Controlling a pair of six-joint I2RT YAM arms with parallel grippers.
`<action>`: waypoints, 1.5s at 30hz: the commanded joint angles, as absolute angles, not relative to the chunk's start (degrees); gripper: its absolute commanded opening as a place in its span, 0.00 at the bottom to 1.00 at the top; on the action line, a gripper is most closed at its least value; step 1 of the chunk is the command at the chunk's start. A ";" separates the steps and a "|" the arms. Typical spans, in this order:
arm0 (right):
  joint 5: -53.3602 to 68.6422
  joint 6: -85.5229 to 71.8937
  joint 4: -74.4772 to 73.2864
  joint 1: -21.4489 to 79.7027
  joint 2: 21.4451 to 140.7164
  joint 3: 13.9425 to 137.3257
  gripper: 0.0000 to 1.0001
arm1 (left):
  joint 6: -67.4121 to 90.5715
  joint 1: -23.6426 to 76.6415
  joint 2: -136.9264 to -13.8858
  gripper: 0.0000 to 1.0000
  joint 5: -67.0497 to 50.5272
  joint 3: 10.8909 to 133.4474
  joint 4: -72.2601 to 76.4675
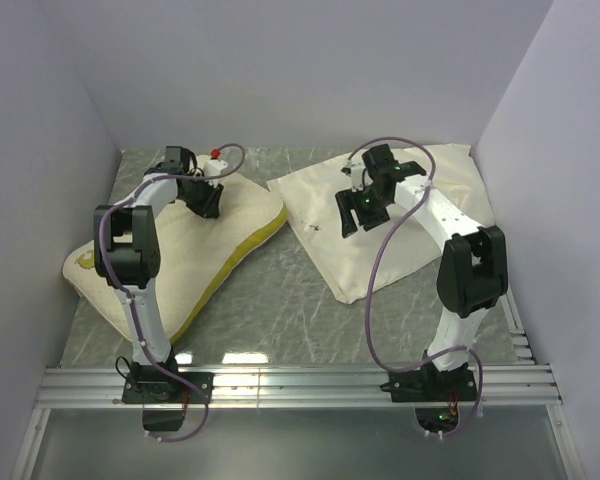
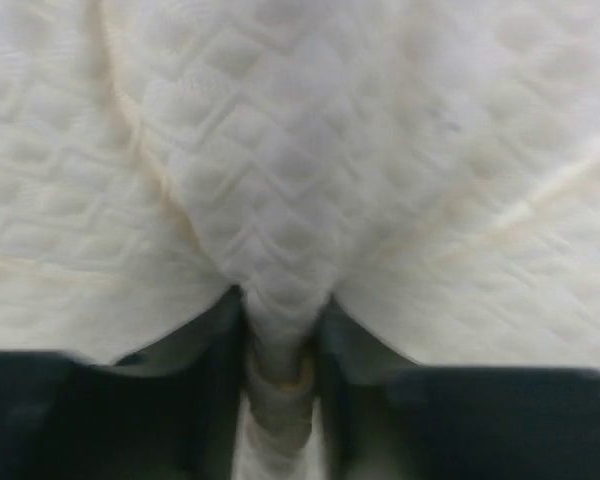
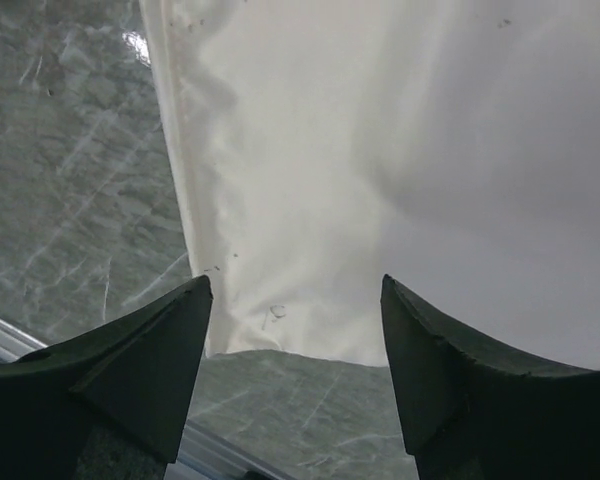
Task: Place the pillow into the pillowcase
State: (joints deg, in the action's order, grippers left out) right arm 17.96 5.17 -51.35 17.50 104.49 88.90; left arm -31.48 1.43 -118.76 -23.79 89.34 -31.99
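The pillow [image 1: 195, 250], plump, cream-white with a yellow-green side band, lies on the left of the table. My left gripper [image 1: 204, 198] sits on its upper face, in from the far edge, shut on a pinched fold of the quilted pillow [image 2: 280, 250] cover; the left wrist view shows the fabric squeezed between the fingers [image 2: 225, 340]. The pillowcase [image 1: 400, 250], thin limp cream fabric, lies flat on the right. My right gripper [image 1: 360, 212] hovers open and empty over its left part. In the right wrist view the pillowcase [image 3: 380, 170] corner and edge lie between the spread fingers [image 3: 170, 370].
The table is green-grey marble [image 1: 280, 300] with white walls on three sides. An aluminium rail [image 1: 300, 385] runs along the near edge, holding both arm bases. The small red and white thing at the left gripper is its own wrist camera and cable plug.
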 commanded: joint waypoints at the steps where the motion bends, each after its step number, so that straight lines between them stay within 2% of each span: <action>1: 12.41 3.87 -45.97 22.48 104.67 88.33 0.71 | -34.52 0.27 -118.49 0.26 -33.53 87.46 -36.36; 2: 11.87 3.17 -45.10 23.54 105.03 88.16 0.66 | -35.93 0.18 -117.69 0.06 -34.79 86.93 -36.47; 3: 11.52 2.90 -43.52 24.34 106.16 88.15 0.64 | -36.21 -1.22 -116.99 0.00 -35.50 85.53 -36.21; 4: 11.43 2.73 -42.98 26.09 106.87 88.33 0.59 | -36.91 -1.67 -116.29 0.00 -36.46 85.26 -36.82; 6: 10.64 2.20 -41.49 27.85 109.06 88.68 0.58 | -38.40 -3.24 -116.28 0.00 -38.40 85.43 -37.53; 15: 5.47 0.97 -38.68 34.71 115.22 91.76 0.59 | -37.44 -7.21 -120.15 0.00 -41.57 88.33 -39.99; 27: 0.09 1.05 -38.50 35.95 120.32 93.51 0.53 | -37.27 -7.38 -120.32 0.00 -42.01 87.45 -39.55; 30: -1.76 0.88 -38.06 35.86 121.46 93.60 0.49 | -36.83 -7.56 -120.06 0.00 -42.19 87.28 -38.85; 34: -1.67 0.09 -37.79 35.86 120.59 93.08 0.38 | -36.82 -8.00 -118.83 0.00 -43.94 87.19 -38.41; 36: -1.41 0.09 -38.32 35.77 119.28 93.25 0.34 | -37.87 -8.00 -118.83 0.00 -45.17 88.41 -40.42; 40: -0.62 0.18 -39.46 34.89 116.37 93.16 0.20 | -44.18 -8.17 -118.04 0.00 -47.37 91.49 -46.04; 42: -0.18 0.26 -40.34 34.02 114.97 93.43 0.19 | -46.57 -8.35 -117.34 0.00 -48.68 92.90 -48.94; 45: 1.14 0.79 -40.43 33.40 113.73 92.99 0.12 | -50.17 -8.44 -116.11 0.00 -49.30 94.39 -51.93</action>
State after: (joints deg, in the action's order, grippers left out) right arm 0.36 0.69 -40.01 34.63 119.20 91.44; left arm -43.99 -7.49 -118.76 -46.83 91.96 -43.35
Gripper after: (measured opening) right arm 0.138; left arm 0.033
